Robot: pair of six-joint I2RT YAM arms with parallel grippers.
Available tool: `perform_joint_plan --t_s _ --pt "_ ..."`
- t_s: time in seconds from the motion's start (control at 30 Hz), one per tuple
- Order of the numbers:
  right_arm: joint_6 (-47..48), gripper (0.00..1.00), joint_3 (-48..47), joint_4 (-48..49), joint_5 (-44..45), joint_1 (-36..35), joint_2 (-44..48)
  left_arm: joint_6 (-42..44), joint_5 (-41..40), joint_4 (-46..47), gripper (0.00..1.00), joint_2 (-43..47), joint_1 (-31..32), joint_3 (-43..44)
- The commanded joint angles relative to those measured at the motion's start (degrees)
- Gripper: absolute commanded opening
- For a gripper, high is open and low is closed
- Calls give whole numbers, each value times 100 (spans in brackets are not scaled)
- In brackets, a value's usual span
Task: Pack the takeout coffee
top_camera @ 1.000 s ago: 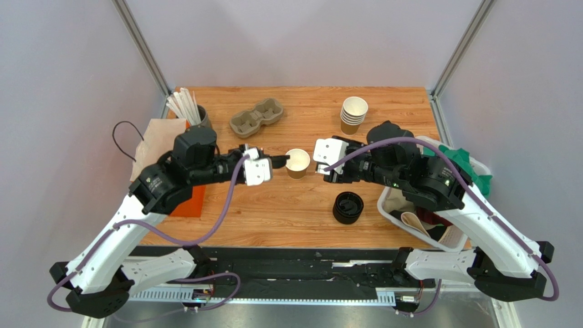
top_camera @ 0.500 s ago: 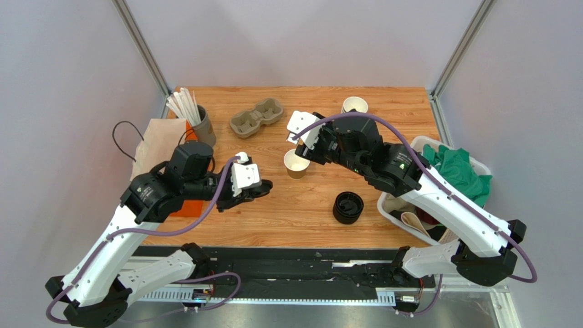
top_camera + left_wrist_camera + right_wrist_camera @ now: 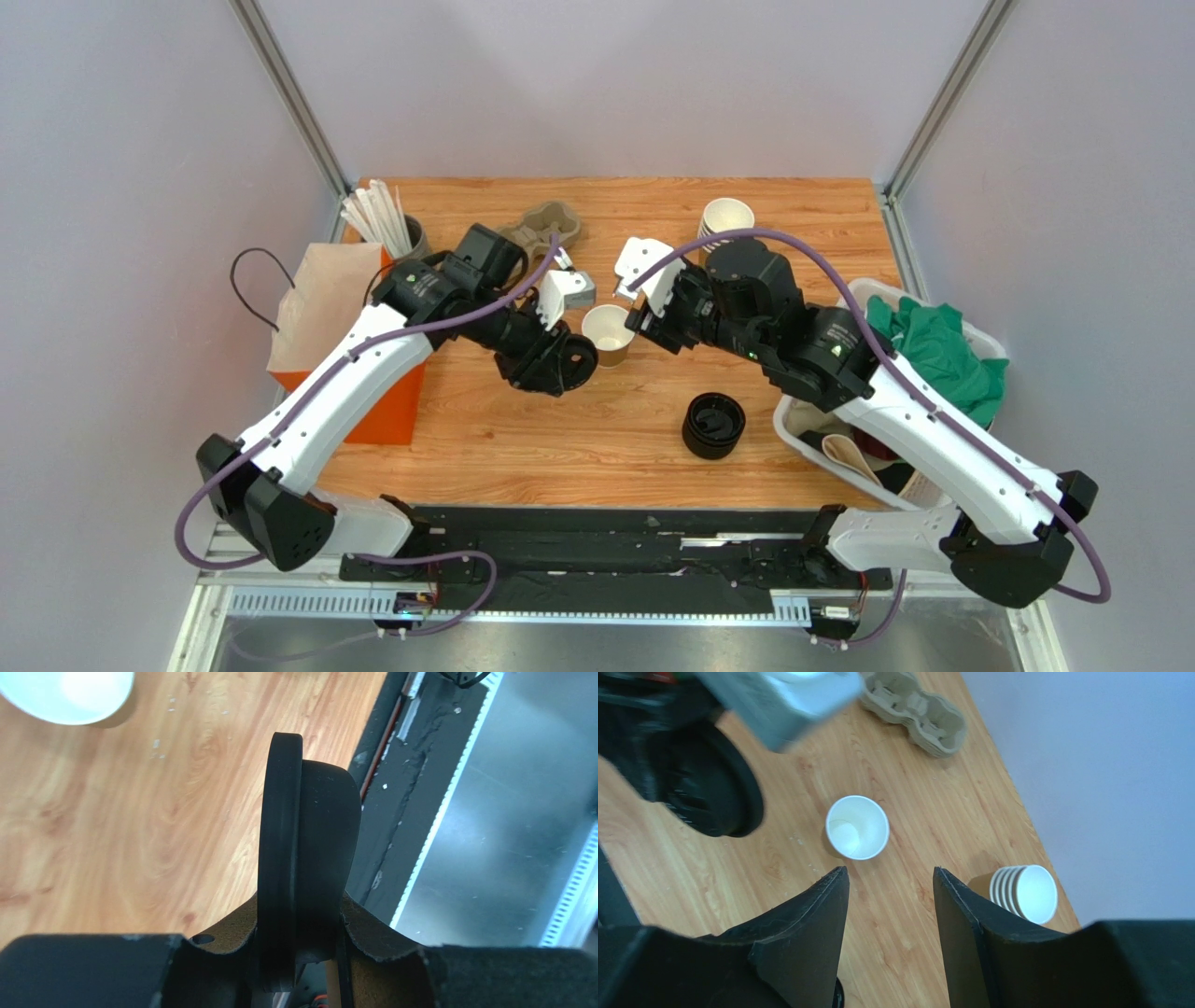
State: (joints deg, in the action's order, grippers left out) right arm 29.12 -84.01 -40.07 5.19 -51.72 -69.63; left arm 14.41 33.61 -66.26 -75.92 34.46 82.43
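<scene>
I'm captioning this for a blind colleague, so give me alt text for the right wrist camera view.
The open right gripper hovers over a wooden table, just short of a lidless paper cup. A black lid is held up to the cup's left, a cup carrier lies beyond, and a cup stack sits at right.

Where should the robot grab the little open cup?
The cup stands upright, round and mouth-up, so it is probably best to pinch gently across its brown side wall, around the middle. Come in level from the right, where the open right gripper hovers. Leave the rim free for the lid.
</scene>
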Motion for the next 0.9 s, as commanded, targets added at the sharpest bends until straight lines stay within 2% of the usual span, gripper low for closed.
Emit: perform_joint_plan --t_s 0.0,0.13,0.27,0.47,0.87 --pt "5 53 367 237 -870 -4 624 -570 700 806 6 -124 -36 -227" --pt "295 53 815 149 -1353 -4 942 -677 1173 1158 8 -493 -228 -18" --pt "261 51 1377 640 -1442 -4 1039 -545 1377 800 8 -968 -325 475" --pt "-73 43 1457 1238 -1171 -74 784 -606 1623 878 10 -1179 -352 326" --pt "-74 38 1475 1643 -862 -303 205 -527 1746 887 11 -1197 -352 238"
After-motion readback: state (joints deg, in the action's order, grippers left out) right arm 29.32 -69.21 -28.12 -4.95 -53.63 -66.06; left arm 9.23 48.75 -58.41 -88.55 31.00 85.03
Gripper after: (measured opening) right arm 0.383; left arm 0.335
